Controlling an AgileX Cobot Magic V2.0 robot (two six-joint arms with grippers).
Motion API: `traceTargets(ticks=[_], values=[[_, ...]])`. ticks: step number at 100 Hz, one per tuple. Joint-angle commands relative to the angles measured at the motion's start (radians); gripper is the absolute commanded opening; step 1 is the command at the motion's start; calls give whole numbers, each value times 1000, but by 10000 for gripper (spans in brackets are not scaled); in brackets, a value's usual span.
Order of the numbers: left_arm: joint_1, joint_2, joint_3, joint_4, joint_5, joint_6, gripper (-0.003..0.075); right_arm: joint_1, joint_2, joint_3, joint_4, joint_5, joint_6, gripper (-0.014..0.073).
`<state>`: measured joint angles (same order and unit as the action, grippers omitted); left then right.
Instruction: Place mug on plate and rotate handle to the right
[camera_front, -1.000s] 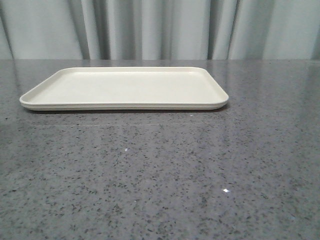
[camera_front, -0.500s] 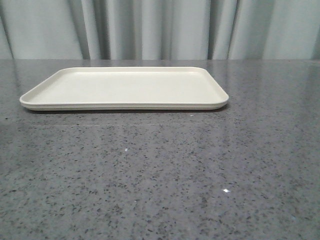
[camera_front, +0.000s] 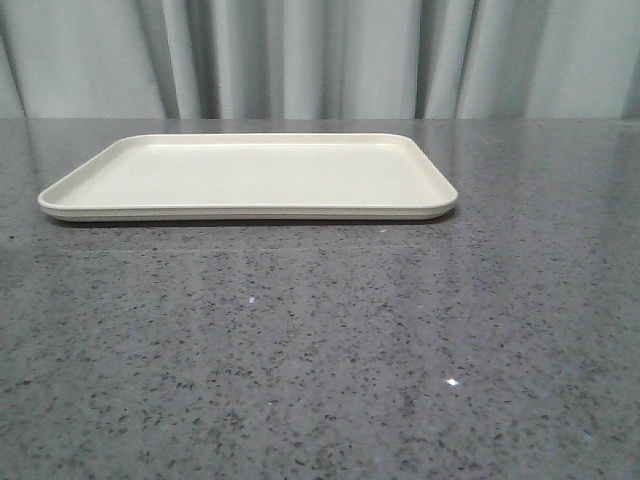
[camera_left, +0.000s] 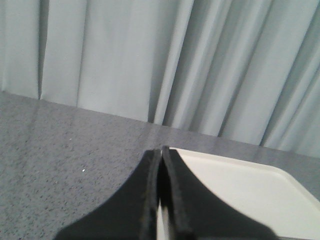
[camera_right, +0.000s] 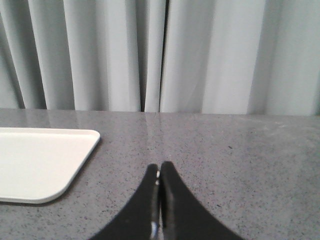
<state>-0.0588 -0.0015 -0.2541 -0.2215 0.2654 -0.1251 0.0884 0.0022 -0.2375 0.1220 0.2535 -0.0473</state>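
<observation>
The cream rectangular plate (camera_front: 250, 175) lies flat on the grey speckled table, towards the back, and nothing is on it. It also shows in the left wrist view (camera_left: 250, 190) and in the right wrist view (camera_right: 35, 165). The mug and its handle are out of view in every frame. My left gripper (camera_left: 161, 150) is shut and empty, its tips over the plate's near corner. My right gripper (camera_right: 159, 166) is shut and empty, over bare table to the right of the plate. Neither gripper shows in the front view.
The grey speckled tabletop (camera_front: 320, 350) stretches in front of the plate. A pale grey curtain (camera_front: 320, 55) hangs along the table's far edge.
</observation>
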Motion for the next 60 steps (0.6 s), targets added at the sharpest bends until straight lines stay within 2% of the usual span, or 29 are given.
traceTargets(ticks=[1,30,46,60], values=[[3,43,-122,-21,36,-6,-20,-7,66,-147,9,48,2,-65],[3,351,-478,-21,426,-6,-20,-7,327,-492,9,306,-17,-65],[3,548,-681,-21,684,-6,-20,-7,464,-645,9,433,-17,-65],[3,640,-783,-21,754,-6,-20,-7,524,-673,9,439,-17,-65]])
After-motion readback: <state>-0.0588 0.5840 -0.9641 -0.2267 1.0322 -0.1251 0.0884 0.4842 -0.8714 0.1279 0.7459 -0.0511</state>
